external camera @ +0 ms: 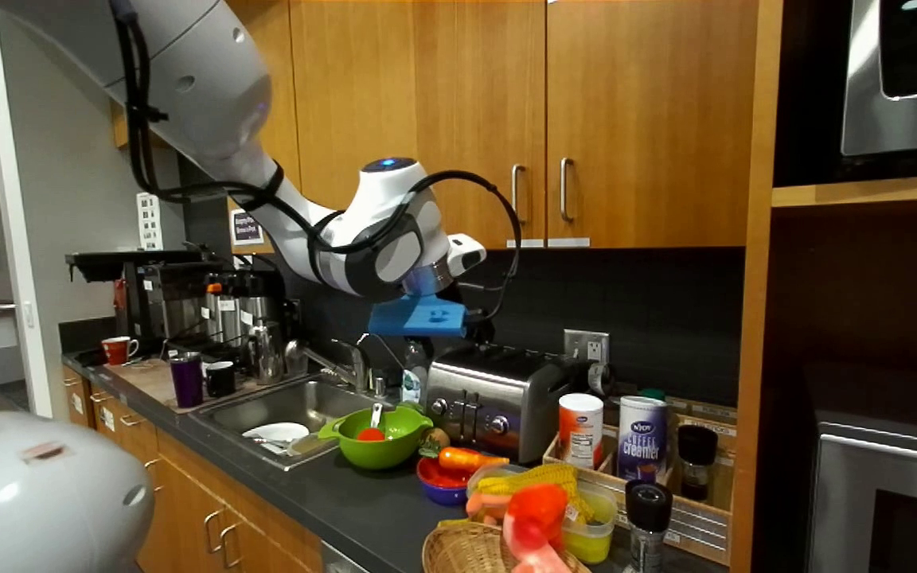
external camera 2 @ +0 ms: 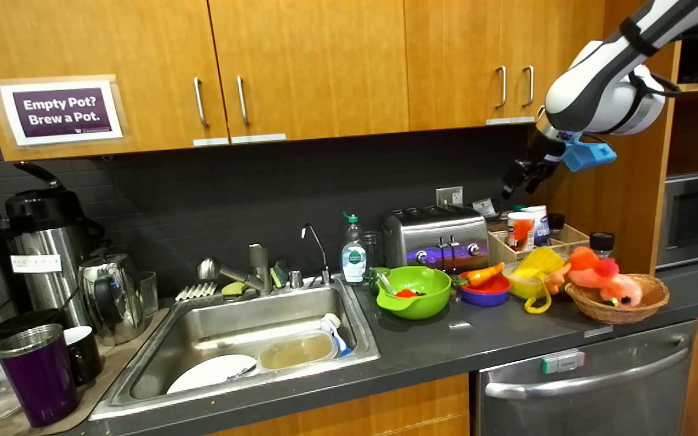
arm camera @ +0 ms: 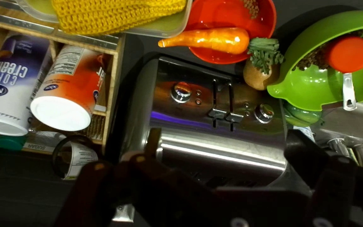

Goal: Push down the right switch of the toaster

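The claw (arm camera: 224, 142) is held in the air, above the table (external camera 2: 412, 339) and apart from the toaster (external camera 2: 412, 233); its fingers (arm camera: 304, 154) are spread wide in the wrist view. The toaster is set on the table near the dark wall (external camera 2: 216, 194), with the box (arm camera: 112, 88) just beside one end and the green bowl (external camera 2: 414, 307) near the other. Both levers (arm camera: 216, 113) are seen raised on its front. Near that front, a carrot (arm camera: 221, 39) is laid on the red bowl (arm camera: 213, 58).
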